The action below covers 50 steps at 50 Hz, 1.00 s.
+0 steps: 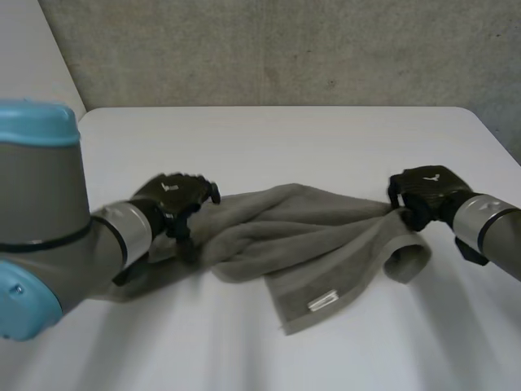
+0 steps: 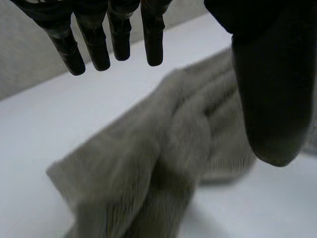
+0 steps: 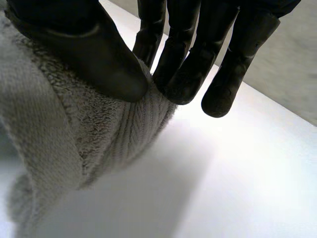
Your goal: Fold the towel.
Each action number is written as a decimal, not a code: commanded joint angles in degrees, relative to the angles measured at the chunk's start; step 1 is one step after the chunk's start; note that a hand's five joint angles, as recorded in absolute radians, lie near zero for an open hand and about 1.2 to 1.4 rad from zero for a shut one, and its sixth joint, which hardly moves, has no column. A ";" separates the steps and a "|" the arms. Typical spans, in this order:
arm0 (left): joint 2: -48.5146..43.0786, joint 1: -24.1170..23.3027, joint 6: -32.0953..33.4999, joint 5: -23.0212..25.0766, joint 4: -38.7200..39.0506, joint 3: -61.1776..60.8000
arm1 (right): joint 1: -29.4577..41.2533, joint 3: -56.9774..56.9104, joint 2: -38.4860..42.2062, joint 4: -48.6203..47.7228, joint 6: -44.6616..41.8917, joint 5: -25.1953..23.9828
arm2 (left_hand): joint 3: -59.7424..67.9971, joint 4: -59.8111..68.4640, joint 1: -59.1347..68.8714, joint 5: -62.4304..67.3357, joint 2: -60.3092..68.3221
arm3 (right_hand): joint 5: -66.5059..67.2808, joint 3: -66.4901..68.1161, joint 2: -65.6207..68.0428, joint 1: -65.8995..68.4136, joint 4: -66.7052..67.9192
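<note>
Two hands at rumpled towel [image 1: 301, 244], bunched mid-frame on table [image 1: 285, 138]. Right hand [image 1: 423, 191], centre right, pinches towel end between thumb and fingers. Left hand [image 1: 175, 195], centre left, fingers spread over other end, holding nothing. Step: securing ends. Next, likely: left grasp, then stretch flat.

We see a grey-brown terry-cloth towel [image 1: 301, 236], soft, looped and matt, with a ribbed band [image 3: 138, 124] at the fingertips [image 3: 184, 89] of the black right hand [image 3: 99, 59], whose casing looks like smooth, faintly glossy plastic or rubber. The white tabletop [image 1: 326, 138] under it is smooth, with a dull sheen.
</note>
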 commanded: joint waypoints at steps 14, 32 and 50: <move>-0.68 -0.65 0.09 -0.27 11.72 -8.30 | -1.82 4.11 -1.63 -5.59 -5.69 12.85 | -3.77 -3.96 -3.80 -2.56 -3.23 | -66.48 -65.64 -64.48 -66.24 -65.85; -1.47 -0.56 0.18 -0.88 16.73 -12.26 | 9.08 18.28 -16.15 -3.04 -5.86 -0.78 | -3.27 -3.46 -3.29 -2.06 -2.73 | -66.48 -65.64 -64.48 -66.24 -65.85; -11.13 -0.38 9.50 -6.15 22.71 -3.65 | 14.97 20.91 -8.95 -1.02 -4.64 -2.71 | -2.60 -2.78 -2.62 -1.39 -2.05 | -55.80 -54.96 -53.81 -55.56 -55.18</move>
